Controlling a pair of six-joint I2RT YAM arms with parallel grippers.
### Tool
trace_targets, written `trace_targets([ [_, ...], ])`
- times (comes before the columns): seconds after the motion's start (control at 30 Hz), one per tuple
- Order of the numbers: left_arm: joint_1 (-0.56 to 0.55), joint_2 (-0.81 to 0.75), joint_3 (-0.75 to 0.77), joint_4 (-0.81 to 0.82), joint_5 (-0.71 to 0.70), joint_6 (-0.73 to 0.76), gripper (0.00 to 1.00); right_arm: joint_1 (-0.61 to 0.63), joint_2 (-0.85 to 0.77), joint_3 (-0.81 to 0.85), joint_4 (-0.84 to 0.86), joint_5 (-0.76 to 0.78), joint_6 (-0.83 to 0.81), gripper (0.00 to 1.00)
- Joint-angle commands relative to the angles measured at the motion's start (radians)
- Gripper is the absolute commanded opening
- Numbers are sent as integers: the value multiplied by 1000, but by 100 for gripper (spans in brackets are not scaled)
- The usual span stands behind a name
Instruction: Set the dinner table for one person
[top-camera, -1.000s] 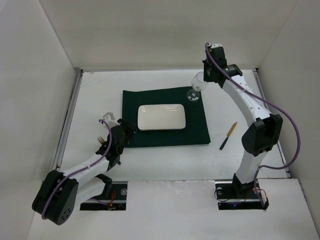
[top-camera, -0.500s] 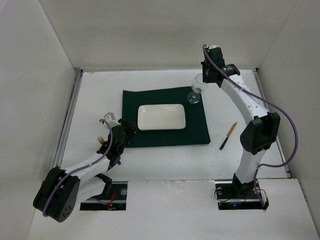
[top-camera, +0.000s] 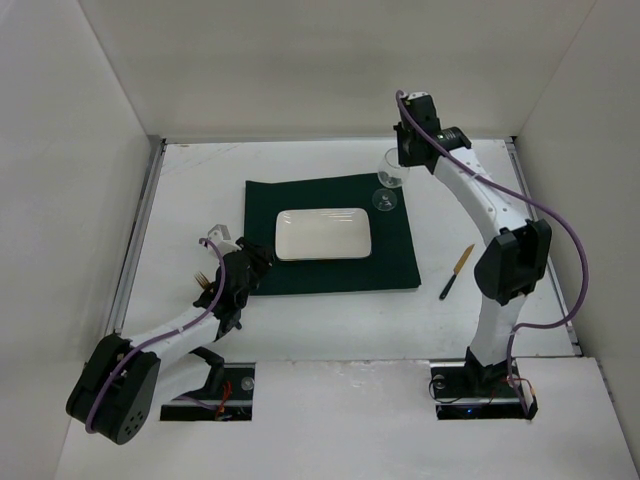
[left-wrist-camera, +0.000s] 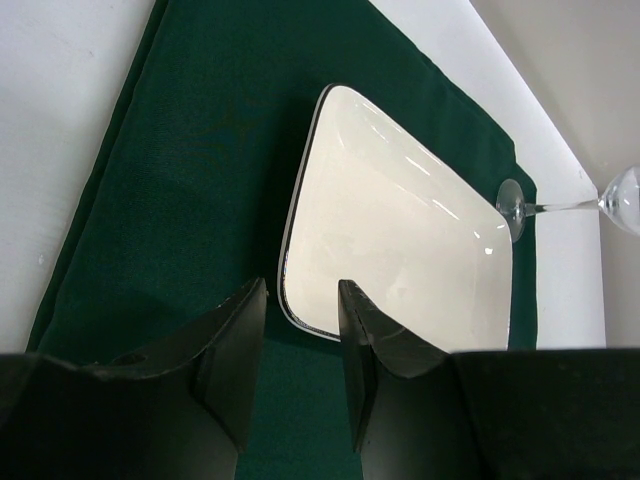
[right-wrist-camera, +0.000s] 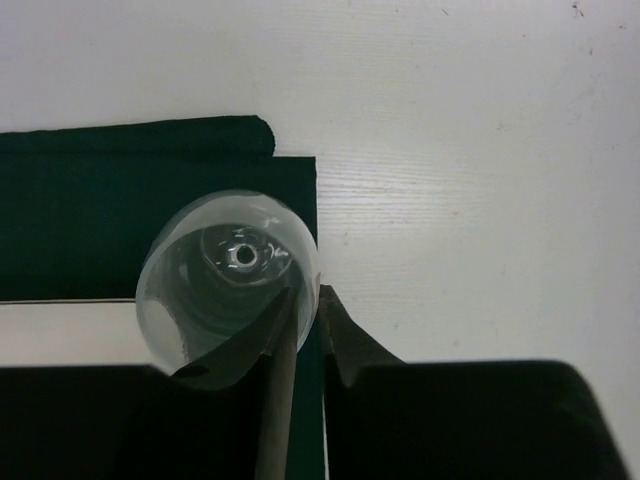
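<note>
A clear wine glass (top-camera: 391, 173) stands over the far right corner of the dark green placemat (top-camera: 330, 275) on the white dinner table (top-camera: 200, 190). My right gripper (top-camera: 404, 158) is opening at its rim. In the right wrist view one finger is inside the bowl (right-wrist-camera: 228, 275) and the other outside, with the gripper (right-wrist-camera: 308, 292) at the rim. A white rectangular plate (top-camera: 323, 233) lies in the middle of the placemat. My left gripper (top-camera: 252, 264) is open and empty at the placemat's near left corner, its jaws (left-wrist-camera: 300, 290) pointing at the plate (left-wrist-camera: 400, 240).
A knife (top-camera: 456, 272) with a black handle lies on the table right of the placemat. A fork (top-camera: 204, 283) lies on the table just left of my left arm. White walls enclose the table on three sides.
My right gripper has moved the wine glass a little to the left and stood it more upright over the placemat corner. The left arm has not moved.
</note>
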Motion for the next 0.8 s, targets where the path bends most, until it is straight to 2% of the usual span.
trace_targets([
  [0.0, 4, 3, -10, 52, -2, -7, 33, 19, -7, 60, 36, 13, -13, 23],
  [0.07, 4, 4, -10, 52, -2, -7, 33, 20, -12, 60, 39, 13, -13, 32],
  [0.13, 4, 4, -10, 52, -2, -7, 33, 23, -18, 60, 39, 15, -13, 36],
  [0.4, 2, 6, -9, 52, -2, -7, 33, 23, -79, 24, 58, 18, 4, 41],
  [0.57, 2, 7, -7, 53, -2, -7, 33, 23, -164, -47, 105, 15, 30, 48],
  [0.77, 2, 1, -9, 53, -2, -7, 33, 25, -283, -127, 150, 7, 65, 50],
])
